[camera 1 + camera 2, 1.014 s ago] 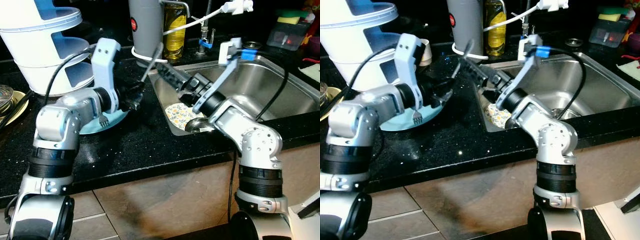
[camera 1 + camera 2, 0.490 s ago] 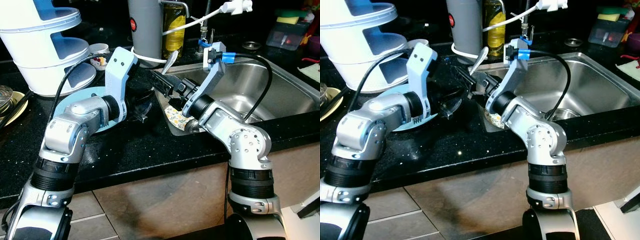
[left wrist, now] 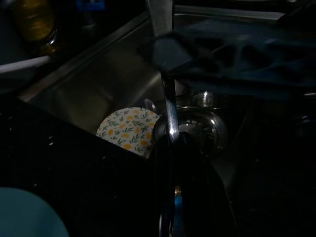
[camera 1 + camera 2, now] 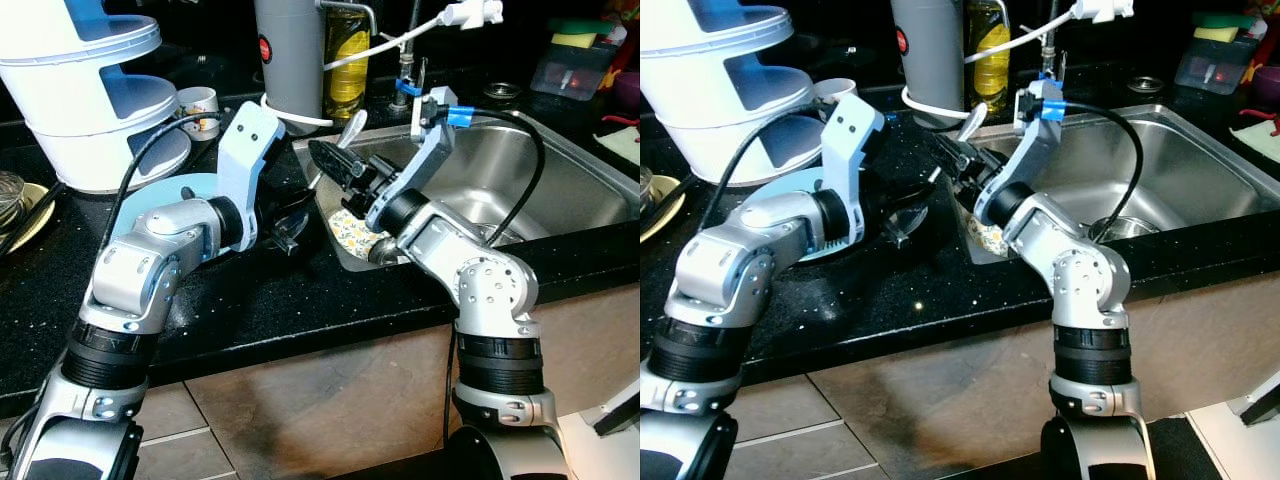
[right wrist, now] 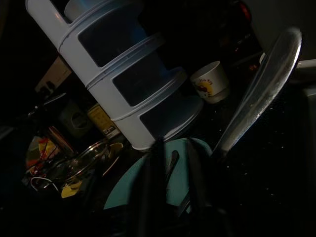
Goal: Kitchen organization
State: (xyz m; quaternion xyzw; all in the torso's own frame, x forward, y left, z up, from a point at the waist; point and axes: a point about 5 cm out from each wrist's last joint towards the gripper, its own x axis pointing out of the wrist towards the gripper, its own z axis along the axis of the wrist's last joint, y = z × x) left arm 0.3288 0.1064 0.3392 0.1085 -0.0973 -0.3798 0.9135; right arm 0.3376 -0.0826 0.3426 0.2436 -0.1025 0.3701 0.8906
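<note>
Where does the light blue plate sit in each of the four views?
Left eye view: plate on the counter, behind the left arm.
Right eye view: same spot, left of the sink.
Left wrist view: blue edge on the counter.
Right wrist view: beside the white stand.
Shared landmark: the spoon.

A tall white tiered rack (image 4: 90, 90) with blue shelves stood at the far left of the black counter (image 4: 250, 300). Just right of it sat a small white cup (image 4: 198, 99). A grey cylinder (image 4: 290, 50) rose at the far middle, a yellow bottle (image 4: 348, 60) just beside it. Far right, a clear container (image 4: 580, 65) held a yellow-green sponge (image 4: 578, 40). A glass lid (image 4: 10, 188) rested at the left edge.
</note>
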